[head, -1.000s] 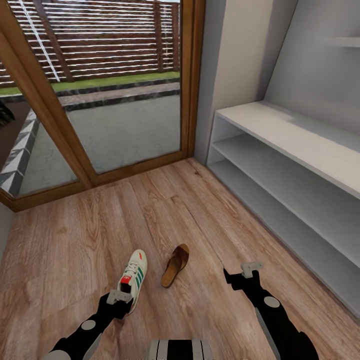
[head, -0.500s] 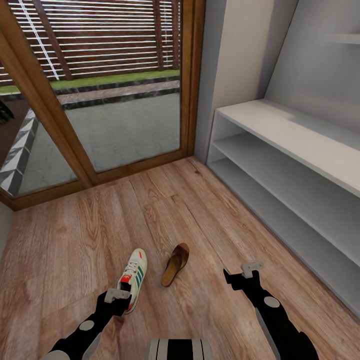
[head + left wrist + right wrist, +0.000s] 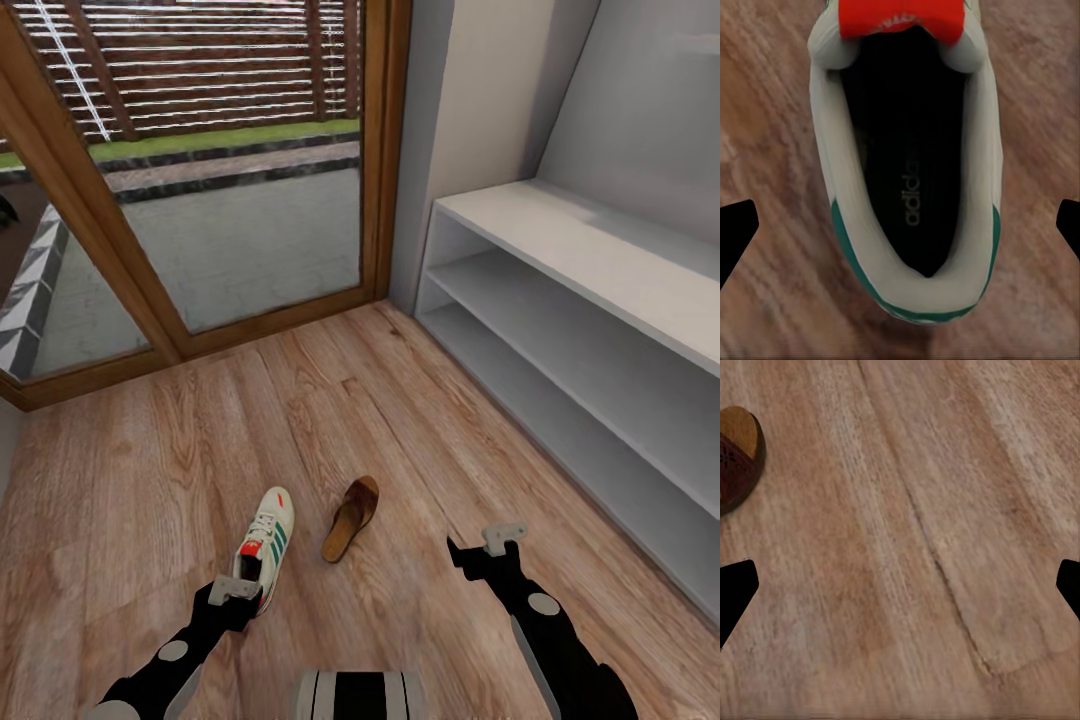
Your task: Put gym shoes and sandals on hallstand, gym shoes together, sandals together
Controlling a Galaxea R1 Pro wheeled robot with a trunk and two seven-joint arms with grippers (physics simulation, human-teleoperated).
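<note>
Light brown wood-plank corridor floor [image 3: 150,450] runs from a wood-framed glass door [image 3: 200,200] across to the wide white two-shelf hallstand [image 3: 590,300] at the right wall. One cream-white lace-up gym shoe [image 3: 266,546] lies on the planks, a flat brown sandal [image 3: 350,517] just beside it. The left gripper [image 3: 238,590] hangs over the shoe's heel, fingers spread wide on either side of it [image 3: 911,187]. The right gripper [image 3: 487,548] hovers over bare floor, jaws apart.

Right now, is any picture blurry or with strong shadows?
Head view: evenly lit, gym shoe and sandal cast only faint shadows, edges slightly soft. Left wrist view: the shoe's opening is dark, yet its insole lettering reads. Right wrist view: floor grain looks smeared.
</note>
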